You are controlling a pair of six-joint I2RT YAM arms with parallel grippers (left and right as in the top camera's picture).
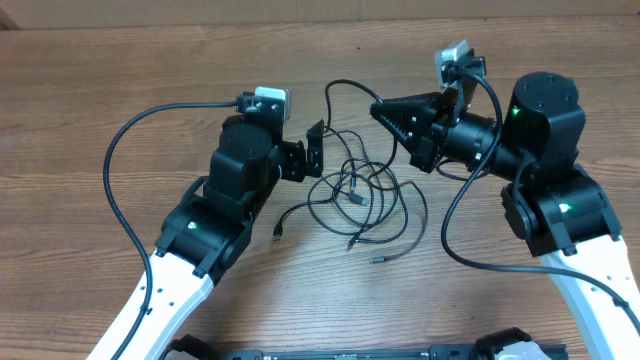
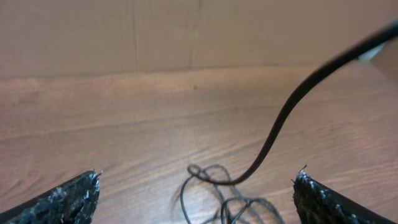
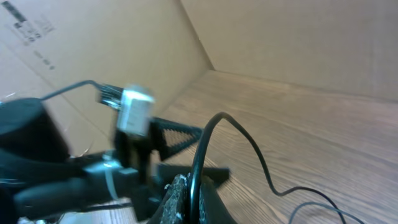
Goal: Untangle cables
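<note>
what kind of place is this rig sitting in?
Probably a robot lab bench, likely a data-collection cell. A left arm and a right arm work over a wood-grain table, plain cardboard walls box it in, and thin black cables lie tangled between the arms.

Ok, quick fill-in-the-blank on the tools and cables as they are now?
1. The right tool is ___ on a cable.
2. The left tool is ___ and holds nothing.
3. The tangle lies on the table ___ the two arms.

Missing words: shut; open; between
</note>
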